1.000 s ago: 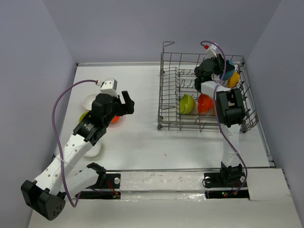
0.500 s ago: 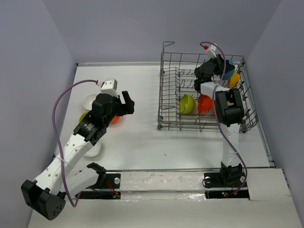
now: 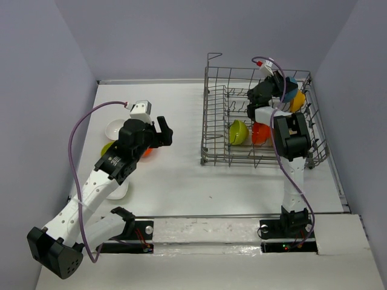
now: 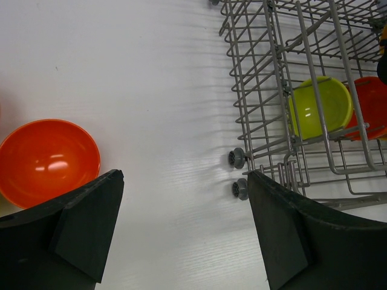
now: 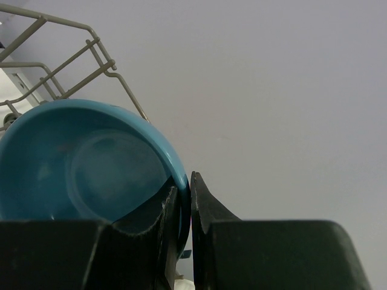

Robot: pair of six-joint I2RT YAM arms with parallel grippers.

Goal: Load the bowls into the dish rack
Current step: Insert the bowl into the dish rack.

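The blue bowl (image 5: 84, 163) is hanging on edge over the far right corner of the dish rack (image 3: 207, 115). The right hand (image 5: 184, 199) is clenching its rim between both fingers, so the bowl is sitting just beyond the fingertips with its hollow facing the wrist camera. It is probably being carried upright like this so it can slide down between the tines. An orange-yellow bowl (image 3: 297, 100) is leaning just beside it, while a lime green bowl (image 3: 238, 131) and a red-orange bowl (image 3: 260, 132) are standing on edge nearer the front of the rack. Well apart, over the counter (image 3: 181, 175), the left hand (image 4: 181, 223) is hovering released, fingers spread wide. An orange bowl (image 4: 48, 160) is lying mouth-up just beside its left finger, likely the next to be taken, and a white bowl (image 3: 113, 128) is waiting nearby
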